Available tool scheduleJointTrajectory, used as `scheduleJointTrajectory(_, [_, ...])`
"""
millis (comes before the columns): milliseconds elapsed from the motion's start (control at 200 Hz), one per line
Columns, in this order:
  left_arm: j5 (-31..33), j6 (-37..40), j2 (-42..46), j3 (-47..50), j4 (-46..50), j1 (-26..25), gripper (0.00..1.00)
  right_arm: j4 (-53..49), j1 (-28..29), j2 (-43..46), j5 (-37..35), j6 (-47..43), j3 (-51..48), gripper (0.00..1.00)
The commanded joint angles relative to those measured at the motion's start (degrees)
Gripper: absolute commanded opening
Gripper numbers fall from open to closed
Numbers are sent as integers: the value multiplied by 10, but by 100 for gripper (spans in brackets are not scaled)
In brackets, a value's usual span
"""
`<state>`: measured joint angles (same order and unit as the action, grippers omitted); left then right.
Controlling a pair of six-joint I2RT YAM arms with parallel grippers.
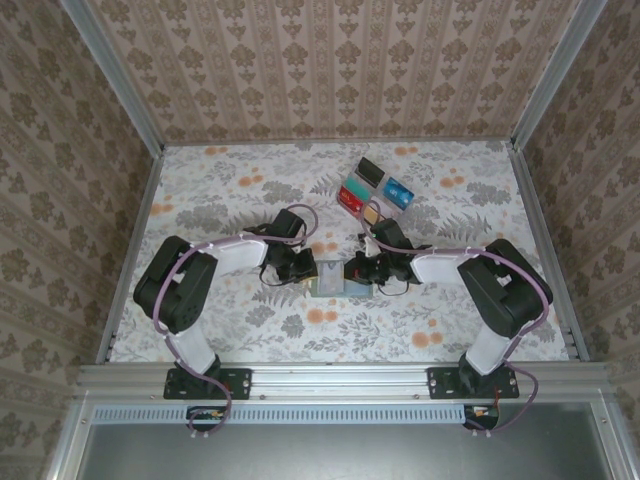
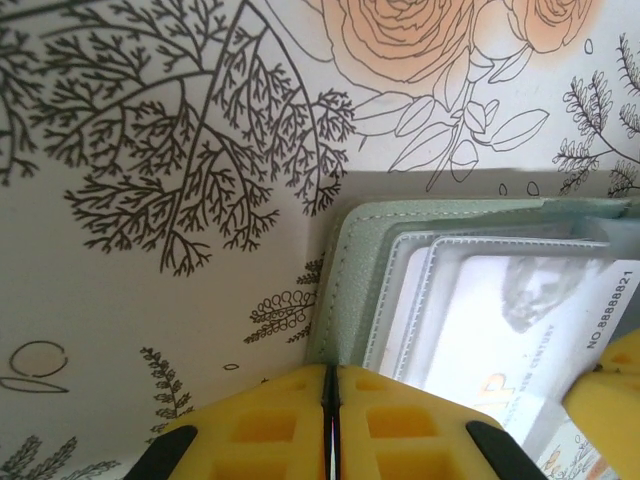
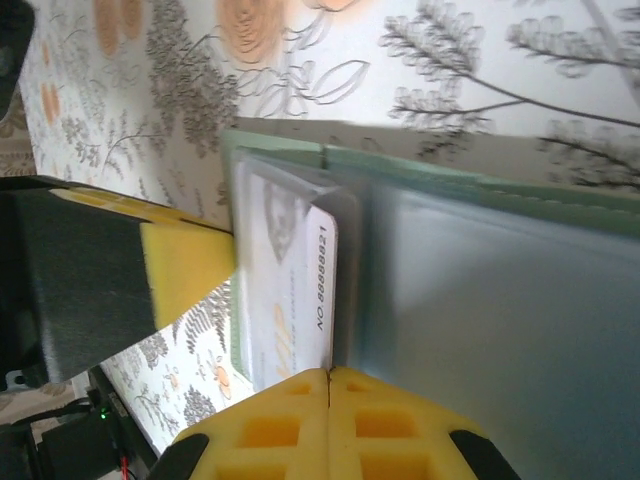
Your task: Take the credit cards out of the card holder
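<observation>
The sage-green card holder [image 1: 330, 284] lies open mid-table between both grippers. In the left wrist view my left gripper [image 2: 332, 385] is shut, its yellow tips pinching the holder's green outer edge [image 2: 348, 275]. A whitish credit card [image 2: 520, 330] with a printed number sticks partway out of a clear pocket. My right gripper [image 3: 328, 378] is shut on that card's [image 3: 295, 290] near edge, beside the holder's blue-grey inner panel [image 3: 500, 300]. From above, the left gripper [image 1: 305, 270] and the right gripper [image 1: 356, 270] face each other across the holder.
Several credit cards [image 1: 376, 190] in black, teal, blue, red and tan sit in neat rows in a stand on the floral tablecloth [image 1: 230, 200] behind the right arm. Metal frame rails [image 1: 130, 260] border the table left and right.
</observation>
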<state>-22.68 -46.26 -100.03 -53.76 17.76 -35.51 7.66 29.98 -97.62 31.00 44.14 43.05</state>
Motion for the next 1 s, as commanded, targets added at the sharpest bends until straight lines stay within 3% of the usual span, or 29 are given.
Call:
scheduleJointTrajectory(0, [-3, 11, -12, -6, 25, 0, 11, -44, -10, 22, 10, -23, -2, 0])
scheduleJointTrajectory(365, [-17, 45, 51, -42, 38, 1, 14, -66, -18, 22, 3, -33, -2, 0])
scheduleJointTrajectory(510, [-39, 12, 57, -35, 7, -5, 16, -46, -17, 11, 25, -32, -3, 0])
scheduleJointTrajectory(995, [4, 3, -30, -37, 23, -31, 13, -36, -19, -27, 25, -29, 2, 8])
